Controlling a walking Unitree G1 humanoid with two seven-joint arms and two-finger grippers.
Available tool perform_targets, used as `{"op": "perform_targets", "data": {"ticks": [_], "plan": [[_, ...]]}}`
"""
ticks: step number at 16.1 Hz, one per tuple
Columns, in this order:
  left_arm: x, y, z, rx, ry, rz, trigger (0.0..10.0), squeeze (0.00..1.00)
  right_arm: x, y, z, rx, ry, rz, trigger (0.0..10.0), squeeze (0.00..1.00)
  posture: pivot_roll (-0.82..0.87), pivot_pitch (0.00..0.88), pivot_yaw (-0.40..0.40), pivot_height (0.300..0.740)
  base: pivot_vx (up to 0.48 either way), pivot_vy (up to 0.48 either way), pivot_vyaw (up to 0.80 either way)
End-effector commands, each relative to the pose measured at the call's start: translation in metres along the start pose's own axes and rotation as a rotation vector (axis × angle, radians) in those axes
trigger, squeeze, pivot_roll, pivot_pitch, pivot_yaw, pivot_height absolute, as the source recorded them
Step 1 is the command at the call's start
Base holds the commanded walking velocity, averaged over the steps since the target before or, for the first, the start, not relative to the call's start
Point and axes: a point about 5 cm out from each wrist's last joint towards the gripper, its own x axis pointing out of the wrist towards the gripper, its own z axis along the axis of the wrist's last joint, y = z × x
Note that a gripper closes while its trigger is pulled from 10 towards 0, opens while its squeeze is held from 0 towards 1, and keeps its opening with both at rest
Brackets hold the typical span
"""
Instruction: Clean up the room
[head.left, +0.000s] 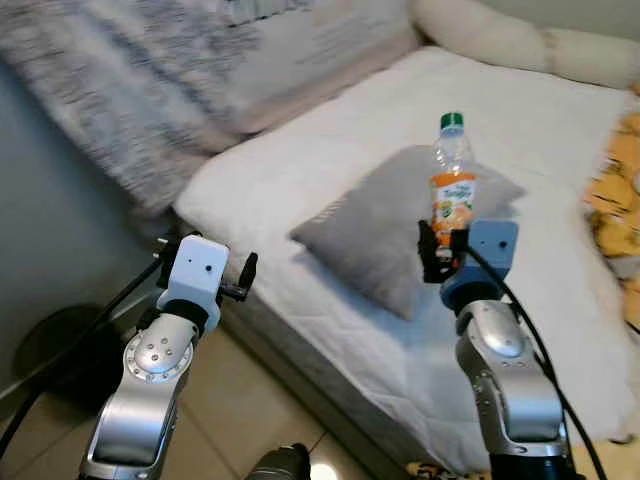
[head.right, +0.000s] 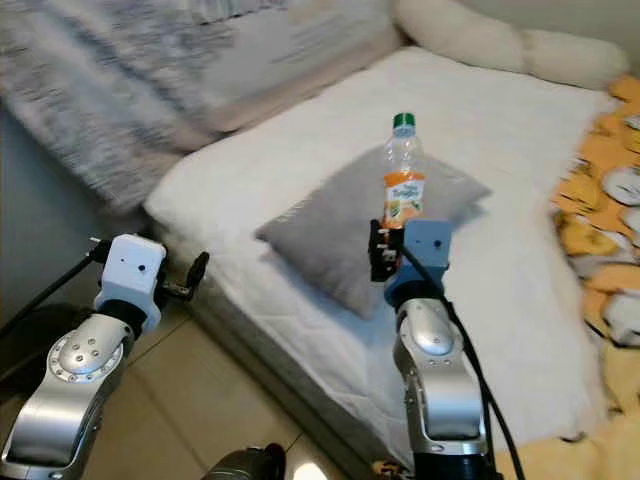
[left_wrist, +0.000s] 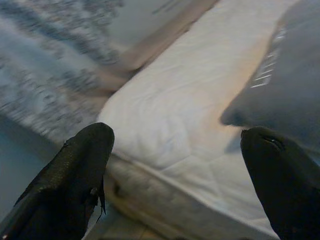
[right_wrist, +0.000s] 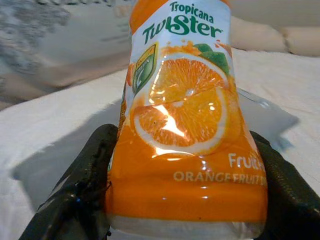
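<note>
The right claw grips the bottle upright above the pillow; the left claw is spread, empty. Next, probably carrying it off the bed.

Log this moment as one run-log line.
right claw: shut on juice bottle, upright over grey pillow | left claw: open, idle by bed edge

Grey pillow mid-mattress, bare white mattress around it
</note>
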Motion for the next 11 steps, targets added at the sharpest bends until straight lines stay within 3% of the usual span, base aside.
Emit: {"op": "perform_targets", "data": {"ticks": [1, 6, 11], "plan": [[0.002, 0.003, 0.000, -0.003, 0.009, 0.024, 10.0, 0.00, -0.001, 0.003, 0.005, -0.006, -0.012, 0.013, 10.0, 0.00, 0.04, 0.000, 0.054, 0.740, 0.000, 0.000, 0.80], [0.010, -0.006, 0.006, 0.003, -0.021, -0.005, 10.0, 0.00, 0.003, 0.005, 0.007, -0.002, 0.014, 0.026, 10.0, 0.00, 0.04, 0.000, 0.043, 0.740, 0.000, 0.000, 0.80], [0.014, -0.006, 0.010, -0.020, -0.040, -0.004, 10.0, 0.00, 0.007, 0.009, 0.003, 0.065, 0.076, 0.068, 10.0, 0.00, 0.04, 0.000, 0.046, 0.740, 0.000, 0.000, 0.80]]}}
